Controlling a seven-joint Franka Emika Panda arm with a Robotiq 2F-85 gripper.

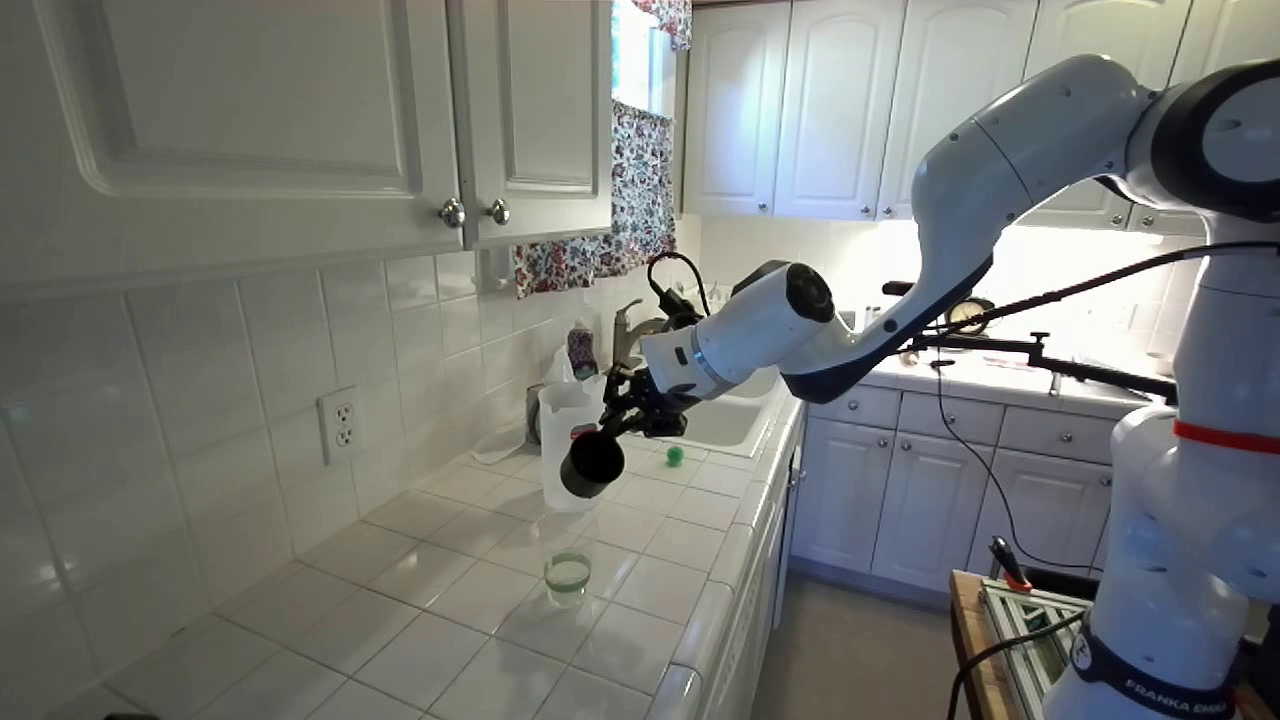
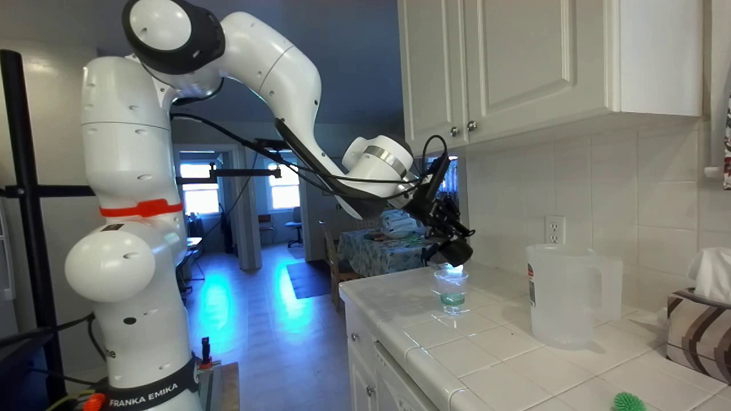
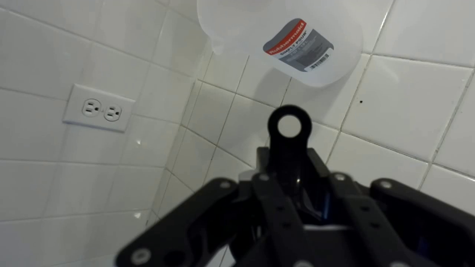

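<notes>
The gripper (image 3: 290, 163) is pinched tight on the handle (image 3: 289, 144) of a black cup (image 1: 592, 464), which hangs tipped onto its side just above the tumbler (image 2: 452, 288) on the bench (image 1: 450, 640). Whether its lip is centred over the tumbler's mouth is hard to tell. For such a tilt, a slow turn with the lip low over the mouth would seem best; a thin handle may twist in the grip, so it deserves watching. The cup's inside is dark, its contents unreadable. The tumbler shows green low down, whether liquid or a band is unclear. Apart from it stands a cloudy pitcher (image 2: 562, 297), upright, with no liquid line visible.
</notes>
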